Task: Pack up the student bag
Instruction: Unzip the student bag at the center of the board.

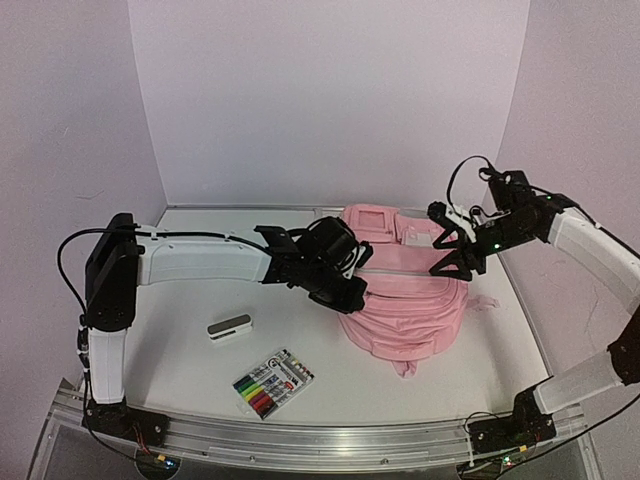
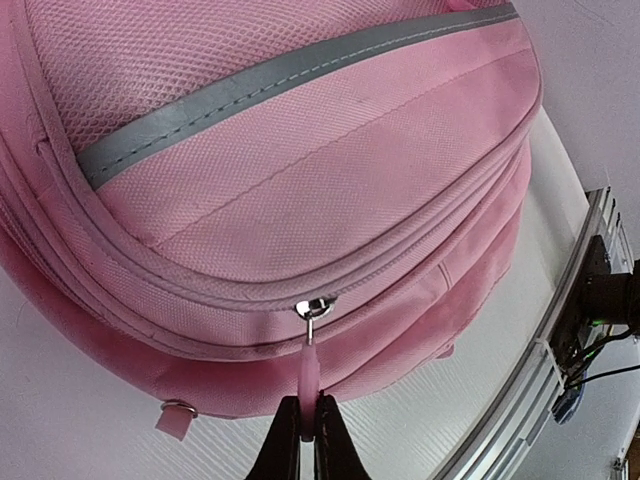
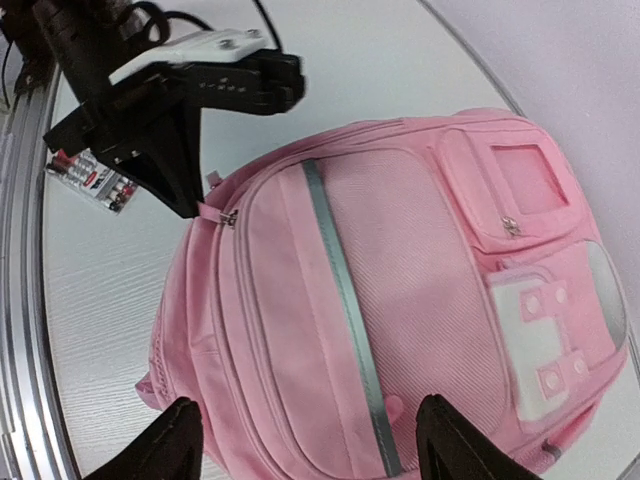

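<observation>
The student bag (image 1: 405, 300) lies flat toward the far right corner of the tabletop (image 1: 180, 370), front panel up, with its white patches nearest the far edge. The left hand (image 2: 308, 408) is clenched on the pink pull tab (image 2: 309, 368) of the main zipper. The tab runs straight from the fingers to the metal slider (image 2: 314, 307), which sits on the side of the bag facing the left edge. The right hand (image 1: 452, 255) hangs released above the bag's right side, its fingers spread and nothing between them.

The step in hand looks like opening the main compartment so the things can go in. To do it well, the pull should follow the curve of the zipper track, with the tab kept in line with the teeth. A pull straight outward would likely drag the whole soft bag across the tabletop or jam the slider. The grip is only on the thin tab, so a steady, gentle draw seems safer than a jerk, which could slip the tab out of the fingers. The right hand would help most by coming down to pin the fabric near the track, on the side away from the travel.

The marker pack (image 1: 273, 383) lies near the near edge, and a small white-and-dark block (image 1: 230, 327) lies a little farther in. Both are well apart from the bag and not yet packed.
</observation>
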`<state>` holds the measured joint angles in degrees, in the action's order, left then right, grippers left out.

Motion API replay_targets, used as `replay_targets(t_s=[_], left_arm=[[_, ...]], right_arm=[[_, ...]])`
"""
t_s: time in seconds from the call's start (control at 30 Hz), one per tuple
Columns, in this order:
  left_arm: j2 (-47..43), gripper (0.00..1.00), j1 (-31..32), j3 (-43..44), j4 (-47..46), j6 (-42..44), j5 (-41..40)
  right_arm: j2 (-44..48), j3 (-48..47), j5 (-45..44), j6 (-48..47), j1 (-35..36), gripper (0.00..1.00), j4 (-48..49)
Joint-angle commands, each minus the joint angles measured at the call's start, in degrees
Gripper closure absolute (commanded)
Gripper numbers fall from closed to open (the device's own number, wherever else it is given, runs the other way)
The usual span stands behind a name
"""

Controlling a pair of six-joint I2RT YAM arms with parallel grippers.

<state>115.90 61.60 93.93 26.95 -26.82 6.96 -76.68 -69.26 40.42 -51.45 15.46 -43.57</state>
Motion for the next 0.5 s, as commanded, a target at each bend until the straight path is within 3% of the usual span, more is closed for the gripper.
replay_targets(t_s=[0.0, 0.27, 0.47], left_arm=[[-4.1, 1.00, -1.3, -1.4, -4.5, -3.5, 1.2], [-4.5, 1.00, -1.4, -2.3, -5.4, -5.4, 1.3], [-5.8, 1.00, -2.2, -4.0, -5.3, -6.4, -1.3]], right_arm=[[-2.6, 2.5, -5.5, -0.7, 4.7, 0.30, 8.6], [-6.5, 6.7, -14.7, 0.7, 12.2, 0.26, 18.1], [-7.9, 9.2, -20.7, -1.1, 13.9, 0.36, 21.9]])
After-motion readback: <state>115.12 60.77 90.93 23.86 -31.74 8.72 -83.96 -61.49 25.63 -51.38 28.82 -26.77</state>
